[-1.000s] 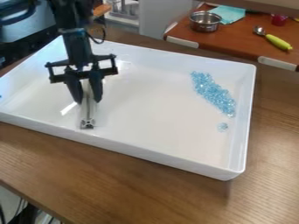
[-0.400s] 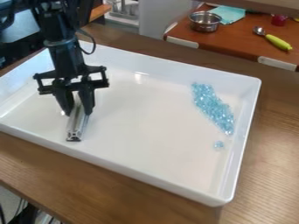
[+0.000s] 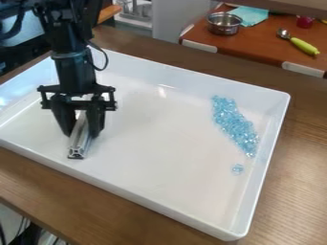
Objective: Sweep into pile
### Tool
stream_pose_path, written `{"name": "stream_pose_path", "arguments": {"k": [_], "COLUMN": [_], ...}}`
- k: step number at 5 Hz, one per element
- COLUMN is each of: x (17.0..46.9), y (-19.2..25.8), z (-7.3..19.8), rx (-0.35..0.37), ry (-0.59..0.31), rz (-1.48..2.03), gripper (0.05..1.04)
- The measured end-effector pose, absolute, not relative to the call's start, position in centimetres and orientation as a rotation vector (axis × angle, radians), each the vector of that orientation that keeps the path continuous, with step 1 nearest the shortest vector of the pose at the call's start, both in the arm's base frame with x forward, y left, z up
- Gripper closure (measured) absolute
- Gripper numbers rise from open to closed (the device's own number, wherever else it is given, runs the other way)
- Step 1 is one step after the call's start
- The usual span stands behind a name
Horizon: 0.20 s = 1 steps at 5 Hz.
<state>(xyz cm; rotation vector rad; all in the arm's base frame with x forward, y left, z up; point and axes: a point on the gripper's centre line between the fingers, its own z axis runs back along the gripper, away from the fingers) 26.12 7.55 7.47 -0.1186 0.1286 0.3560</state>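
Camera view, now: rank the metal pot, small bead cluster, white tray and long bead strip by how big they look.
Largest to smallest:
white tray
long bead strip
metal pot
small bead cluster

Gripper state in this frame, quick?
Gripper: closed on the silver metal bar, one finger on each side of it, over the left part of the white tray.
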Motion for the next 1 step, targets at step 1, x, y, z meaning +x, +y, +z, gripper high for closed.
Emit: {"name": "stream_pose_path", "arguments": {"k": [1], "x": [25.18], "y": [6.89], "z": [8.06], "rx": [-0.162], "ry": [0.212], "rz": [0.378], "gripper": [0.114]}}
